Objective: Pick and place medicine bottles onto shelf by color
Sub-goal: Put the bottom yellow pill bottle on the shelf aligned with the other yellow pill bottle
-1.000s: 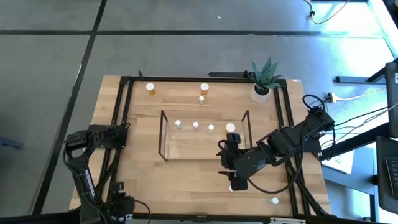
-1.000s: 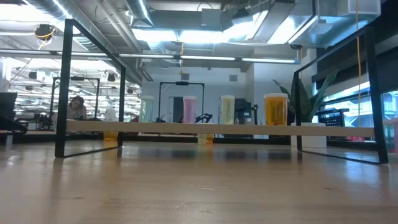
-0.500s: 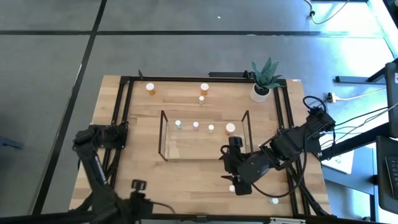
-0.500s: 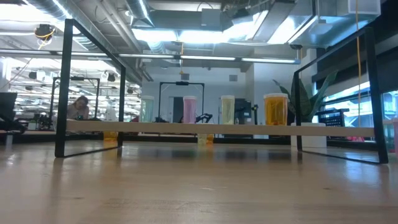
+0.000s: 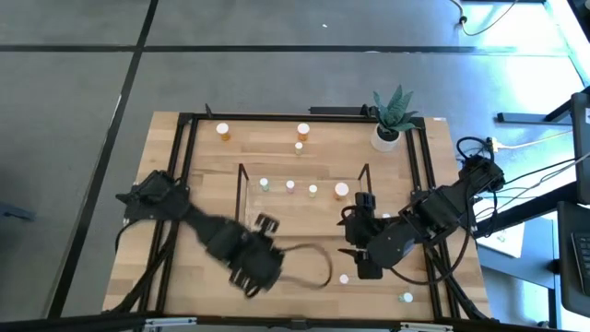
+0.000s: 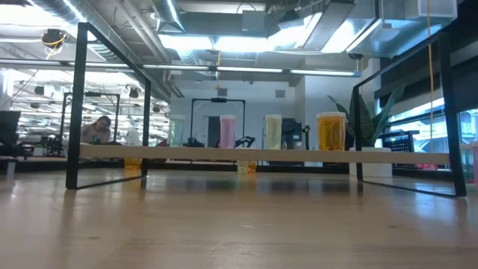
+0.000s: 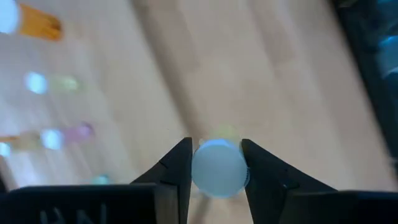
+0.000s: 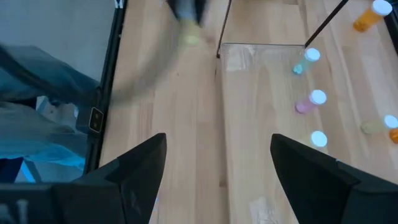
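My left gripper point(image 5: 265, 223) reaches over the table's middle, at the shelf's near left part, shut on a small bottle point(image 7: 217, 167) with a white cap and a yellowish-green body. The clear shelf point(image 5: 304, 212) carries a greenish point(image 5: 265, 184), a pink point(image 5: 290, 186), a yellowish point(image 5: 313, 191) and an orange bottle point(image 5: 341, 191); they also show in the low view, the pink one point(image 6: 227, 131) among them. My right gripper point(image 5: 354, 231) is open and empty at the shelf's right end; its fingers point(image 8: 134, 174) stand wide apart. My left gripper pinches the bottle's cap end point(image 7: 200, 169) between its two fingers point(image 7: 177, 169), one on either side. The cap faces back along the fingers and the yellowish body points away toward the table. The bottle looks lifted clear of the wood.
Two orange bottles point(image 5: 223, 131) point(image 5: 302, 131) and a small one point(image 5: 298, 148) stand at the table's far side. Two white-capped bottles point(image 5: 344, 278) point(image 5: 406, 297) stand near the front right. A potted plant point(image 5: 392, 120) is at the far right corner. Black frame rails point(image 5: 184, 184) border the table.
My left arm has swung from the table's near left corner toward the shelf, fast enough to blur. My right gripper has drawn back a little toward the table's right edge, uncovering the white-capped bottle near the front.
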{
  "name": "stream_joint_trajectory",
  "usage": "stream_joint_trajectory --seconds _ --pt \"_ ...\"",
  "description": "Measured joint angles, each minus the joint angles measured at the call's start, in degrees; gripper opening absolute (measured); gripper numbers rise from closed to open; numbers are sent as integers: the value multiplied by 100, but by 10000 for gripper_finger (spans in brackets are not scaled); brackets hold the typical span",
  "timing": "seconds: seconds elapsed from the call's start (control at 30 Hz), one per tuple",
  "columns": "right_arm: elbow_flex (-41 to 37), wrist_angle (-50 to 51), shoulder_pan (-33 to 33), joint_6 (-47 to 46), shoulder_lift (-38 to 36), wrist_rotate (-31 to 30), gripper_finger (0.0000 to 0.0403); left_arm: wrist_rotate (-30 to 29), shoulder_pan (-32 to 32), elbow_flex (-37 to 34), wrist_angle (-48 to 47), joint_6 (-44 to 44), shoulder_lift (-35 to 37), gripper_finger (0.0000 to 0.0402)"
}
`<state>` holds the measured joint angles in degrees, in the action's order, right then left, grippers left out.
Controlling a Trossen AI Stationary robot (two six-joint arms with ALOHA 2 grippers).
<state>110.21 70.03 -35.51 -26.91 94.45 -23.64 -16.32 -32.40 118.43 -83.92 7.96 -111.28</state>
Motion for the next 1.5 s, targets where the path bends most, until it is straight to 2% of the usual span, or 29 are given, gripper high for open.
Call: stream_joint_trajectory --seconds 0.3,0.5,0.7,0.83,1.1,1.33,1.5 --pt "0 446 -47 -237 -162 27 289 623 1259 0 963 -1792 0 103" --pt "0 1241 -333 -938 -380 -608 289 1131 1729 -242 1609 -2497 -28 103" --pt "0 1526 -511 -1493 -481 -932 289 1254 2038 -819 2492 -3069 -29 103" --pt "0 1516 -593 -1524 -481 -931 289 1513 2215 -1221 3180 -3223 -26 103" --pt "0 1511 -647 -1648 -479 -983 289 1517 2528 -2002 3897 -3248 -26 102" --pt "0 1509 -647 -1631 -479 -985 289 1023 2646 -2533 4179 -3064 -26 102" --pt "0 1507 -629 -1627 -479 -983 289 984 2666 -2857 4588 -3096 -26 102"
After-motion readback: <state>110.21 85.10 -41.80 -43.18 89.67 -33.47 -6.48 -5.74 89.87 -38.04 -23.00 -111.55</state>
